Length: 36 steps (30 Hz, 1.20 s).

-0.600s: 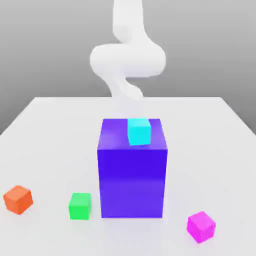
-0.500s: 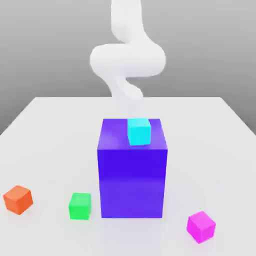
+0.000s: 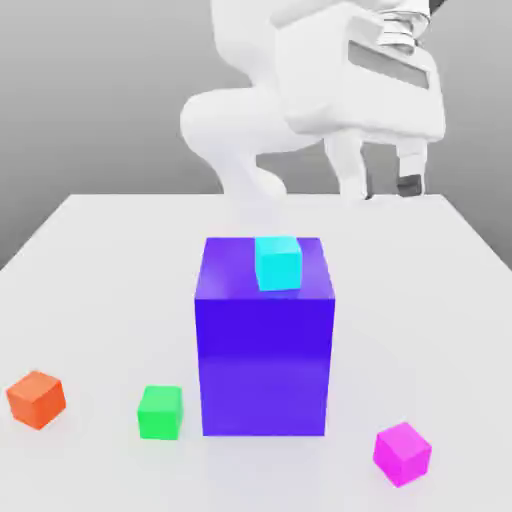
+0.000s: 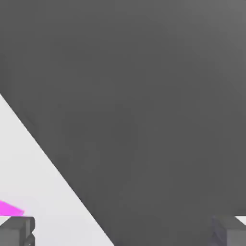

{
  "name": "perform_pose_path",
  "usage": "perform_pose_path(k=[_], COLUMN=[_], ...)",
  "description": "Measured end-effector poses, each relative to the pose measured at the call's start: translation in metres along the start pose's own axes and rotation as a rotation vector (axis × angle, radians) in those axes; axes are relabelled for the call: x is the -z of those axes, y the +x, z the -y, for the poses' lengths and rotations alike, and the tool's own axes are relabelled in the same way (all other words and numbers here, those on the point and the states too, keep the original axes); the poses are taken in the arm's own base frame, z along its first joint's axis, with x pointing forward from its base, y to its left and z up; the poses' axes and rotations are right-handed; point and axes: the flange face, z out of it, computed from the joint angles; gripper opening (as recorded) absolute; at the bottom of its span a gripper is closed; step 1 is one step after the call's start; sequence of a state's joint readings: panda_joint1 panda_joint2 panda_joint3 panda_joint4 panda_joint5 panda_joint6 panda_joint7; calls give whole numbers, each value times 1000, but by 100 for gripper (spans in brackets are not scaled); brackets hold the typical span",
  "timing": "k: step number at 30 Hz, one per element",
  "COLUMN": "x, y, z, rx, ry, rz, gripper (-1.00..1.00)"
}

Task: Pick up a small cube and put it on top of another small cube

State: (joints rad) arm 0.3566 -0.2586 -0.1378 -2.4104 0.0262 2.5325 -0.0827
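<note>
Gripper [image 3: 383, 188] sits in the upper right of the exterior view, high above the table [image 3: 100, 260], jaws spread wide, nothing between them. Pink cube [image 3: 402, 453] is at lower right of that frame, on the table, just right of and nearer than the purple block [image 3: 265, 350]; a sliver of it also shows at the lower left of the hand view [image 4: 8, 209]. Green cube [image 3: 160, 412] is lower left of centre, close beside the block's left face. Cyan cube [image 3: 278, 263] sits on top of the block; orange cube [image 3: 36, 398] is far left. Pink cube looks rigid, light and matte, so probably not slippery. It's turned a bit on the table, so align the fingers to two opposite flat side faces and grip around mid-height. Pick not started.
</note>
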Motion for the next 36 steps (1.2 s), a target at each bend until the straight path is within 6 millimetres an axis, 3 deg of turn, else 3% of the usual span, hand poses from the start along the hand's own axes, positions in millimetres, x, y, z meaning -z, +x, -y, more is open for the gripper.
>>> perform_pose_path(k=[5, 11, 18, 23, 24, 31, 36], x=[-69, -146, -225, -281, -289, -290, -242], y=[-18, -53, -110, -136, -140, -140, -120], z=[24, 57, 78, 80, 80, 80, 82], rx=[252, 568, 911, 956, 956, 957, 962], ry=[29, 79, 148, 158, 159, 160, 158], rz=[101, 217, 347, 363, 363, 366, 364], gripper=[0, 0, 0, 0, -100, -100, -100])
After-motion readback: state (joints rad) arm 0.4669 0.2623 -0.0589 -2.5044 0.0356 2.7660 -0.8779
